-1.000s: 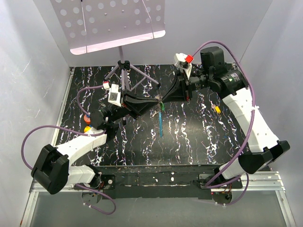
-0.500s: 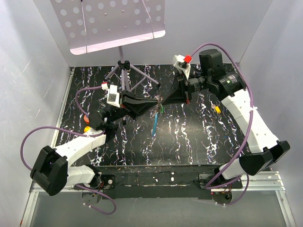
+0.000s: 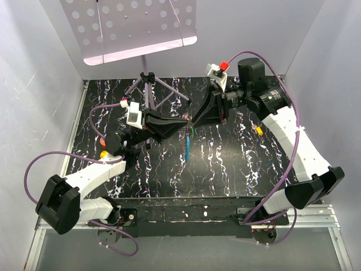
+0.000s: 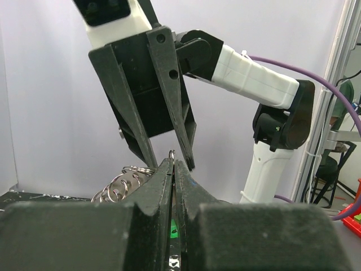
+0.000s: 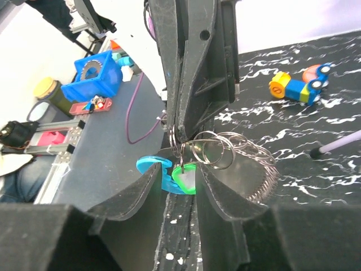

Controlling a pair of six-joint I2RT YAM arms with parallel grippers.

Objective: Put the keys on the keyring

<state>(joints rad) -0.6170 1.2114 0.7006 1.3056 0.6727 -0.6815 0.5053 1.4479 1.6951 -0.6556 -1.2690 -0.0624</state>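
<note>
Black worktop (image 3: 237,169) veined with white, boxed in by pale grey walls on three sides. Toward the far left corner, a purple stand (image 3: 148,84) on tripod legs, with a perforated desk tilted above it. From the near edge, two white-and-black arms: left arm (image 3: 96,172) reaching out of the near left corner, right arm (image 3: 299,141) bending in along the right edge, both aimed at one spot above the middle of the worktop, a little toward the far edge. Tip to tip there, raised off the surface: left gripper (image 4: 172,165) pressed fully together, pinching the thin wire of the keyring (image 5: 176,138) at its very tips; right gripper (image 5: 176,169) partly parted, fingers (image 5: 225,197) standing either side of the hanging bunch, clamped on nothing visible. Close to the left edge, a small toy (image 3: 102,152) in orange and yellow; near the right edge, another small yellow-orange piece (image 3: 259,129). Below the left gripper's tips, a cluster of silvery rings (image 5: 237,149) linked together and dangling off to one side. Light-blue strip (image 3: 186,148) hanging down from the bunch over the middle of the worktop; lower end well clear of the surface. Smallest of all, key (image 5: 185,179) with a bright green head, hanging just below the keyring, right in the gap between the right gripper's fingers; in contact with either finger or not, impossible to tell.
</note>
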